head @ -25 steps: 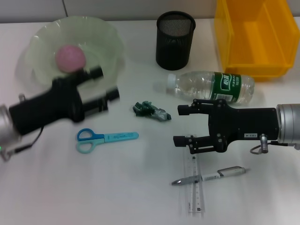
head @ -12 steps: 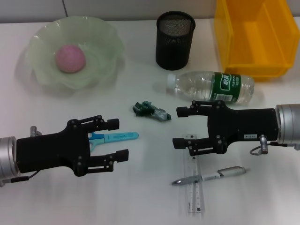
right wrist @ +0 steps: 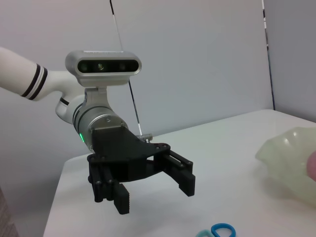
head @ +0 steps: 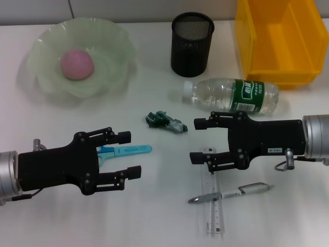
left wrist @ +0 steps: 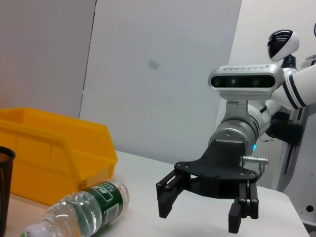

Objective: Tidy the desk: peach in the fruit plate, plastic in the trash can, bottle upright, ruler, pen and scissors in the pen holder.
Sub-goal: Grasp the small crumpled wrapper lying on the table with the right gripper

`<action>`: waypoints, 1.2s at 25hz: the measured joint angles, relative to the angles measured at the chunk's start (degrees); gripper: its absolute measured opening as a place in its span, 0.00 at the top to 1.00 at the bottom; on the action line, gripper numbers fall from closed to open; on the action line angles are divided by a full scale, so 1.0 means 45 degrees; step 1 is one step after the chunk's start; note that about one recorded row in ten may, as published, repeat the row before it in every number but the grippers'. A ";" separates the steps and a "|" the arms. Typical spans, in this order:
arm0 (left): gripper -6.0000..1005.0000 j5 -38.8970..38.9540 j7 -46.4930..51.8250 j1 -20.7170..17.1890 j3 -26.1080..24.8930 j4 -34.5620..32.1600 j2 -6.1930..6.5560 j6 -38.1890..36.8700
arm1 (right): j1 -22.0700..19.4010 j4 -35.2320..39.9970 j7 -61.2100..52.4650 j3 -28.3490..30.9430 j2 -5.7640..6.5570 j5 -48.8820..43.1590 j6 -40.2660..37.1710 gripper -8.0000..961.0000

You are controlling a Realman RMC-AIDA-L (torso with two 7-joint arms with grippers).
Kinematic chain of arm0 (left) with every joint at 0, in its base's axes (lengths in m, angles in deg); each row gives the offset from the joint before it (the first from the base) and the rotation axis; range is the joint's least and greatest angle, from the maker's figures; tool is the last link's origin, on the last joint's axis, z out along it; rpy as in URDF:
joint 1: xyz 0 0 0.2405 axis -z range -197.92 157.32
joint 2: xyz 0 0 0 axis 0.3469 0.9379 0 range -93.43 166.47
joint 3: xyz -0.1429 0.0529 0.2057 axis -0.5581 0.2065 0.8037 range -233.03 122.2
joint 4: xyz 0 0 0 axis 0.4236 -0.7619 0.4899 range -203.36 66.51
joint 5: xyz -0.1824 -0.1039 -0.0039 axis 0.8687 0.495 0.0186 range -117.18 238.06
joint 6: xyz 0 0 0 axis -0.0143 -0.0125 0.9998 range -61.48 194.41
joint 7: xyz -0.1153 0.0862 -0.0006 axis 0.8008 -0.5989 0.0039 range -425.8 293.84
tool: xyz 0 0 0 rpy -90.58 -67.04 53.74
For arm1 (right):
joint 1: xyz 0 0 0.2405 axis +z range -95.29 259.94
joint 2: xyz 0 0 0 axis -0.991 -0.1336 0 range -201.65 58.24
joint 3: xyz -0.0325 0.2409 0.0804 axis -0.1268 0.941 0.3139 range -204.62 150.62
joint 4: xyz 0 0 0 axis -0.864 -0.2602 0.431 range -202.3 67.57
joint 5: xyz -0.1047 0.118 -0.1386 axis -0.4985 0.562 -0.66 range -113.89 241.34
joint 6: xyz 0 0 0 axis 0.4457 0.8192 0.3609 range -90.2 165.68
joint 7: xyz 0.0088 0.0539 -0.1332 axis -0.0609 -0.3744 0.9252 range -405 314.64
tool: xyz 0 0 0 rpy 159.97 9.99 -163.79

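Peach [head: 77, 64] already sat in the plate [head: 110, 46]; that part looked done. Rest left: bottle [head: 234, 95] lay on its side on the counter [head: 154, 206] near the yellow bin [head: 280, 43], plastic wad [head: 165, 121] mid-counter, scissors [head: 126, 150] partly under the left gripper [head: 127, 153], ruler [head: 213, 203] and pen [head: 231, 193] beside the right gripper [head: 201, 140]. Holder [head: 192, 43] looked empty. Both grippers hovered low, fingers spread, holding nothing.
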State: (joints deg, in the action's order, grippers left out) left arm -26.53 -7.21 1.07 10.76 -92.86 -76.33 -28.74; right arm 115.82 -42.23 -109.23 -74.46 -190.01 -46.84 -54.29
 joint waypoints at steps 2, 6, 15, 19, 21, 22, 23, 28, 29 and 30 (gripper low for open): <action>0.22 -0.0004 0.0000 0.0000 0.0001 0.0000 0.0000 0.0003 | 0.0001 0.0000 -0.0018 0.0004 0.0002 0.0001 0.0000 0.15; 0.22 -0.0010 0.0000 0.0014 0.0002 0.0000 -0.0020 0.0001 | -0.0016 0.0000 -0.0021 0.0018 0.0002 0.0004 0.0000 0.15; 0.22 -0.0010 0.0002 0.0036 0.0001 0.0001 -0.0036 -0.0008 | -0.0017 0.0000 -0.0052 0.0042 0.0002 0.0032 -0.0017 0.15; 0.22 -0.0009 -0.0039 0.0036 -0.0002 0.0001 -0.0045 0.0039 | 0.0076 0.0551 -0.0844 0.0039 0.0020 0.0068 -0.0255 0.15; 0.22 -0.0009 -0.0163 0.0033 -0.0055 0.0024 -0.0074 0.0084 | 0.0113 0.1472 -0.1918 -0.0025 0.0021 0.0022 -0.0447 0.15; 0.22 -0.0009 -0.0235 0.0029 -0.0076 0.0040 -0.0091 0.0114 | 0.0210 0.2417 -0.3057 -0.0052 0.0034 -0.0054 -0.0646 0.15; 0.22 -0.0009 -0.0290 0.0029 -0.0104 0.0052 -0.0111 0.0155 | 0.0210 0.2417 -0.3057 -0.0052 0.0034 -0.0054 -0.0646 0.15; 0.22 -0.0008 -0.0346 0.0070 -0.0120 0.0046 -0.0150 0.0383 | 0.1290 0.4190 -0.6497 -0.0083 0.0251 -0.1458 -0.1178 0.15; 0.22 -0.0008 -0.0357 0.0081 -0.0118 0.0046 -0.0168 0.0490 | 0.1622 0.4353 -0.7070 -0.0083 0.0320 -0.1838 -0.1253 0.15; 0.22 -0.0007 -0.0366 0.0090 -0.0118 0.0053 -0.0188 0.0594 | 0.2014 0.4452 -0.7606 -0.0085 0.0389 -0.2247 -0.1325 0.15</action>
State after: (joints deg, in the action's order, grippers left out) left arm -26.57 -8.86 1.47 10.23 -92.63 -77.18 -26.07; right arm 124.88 -22.19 -143.46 -74.84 -188.26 -56.96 -60.25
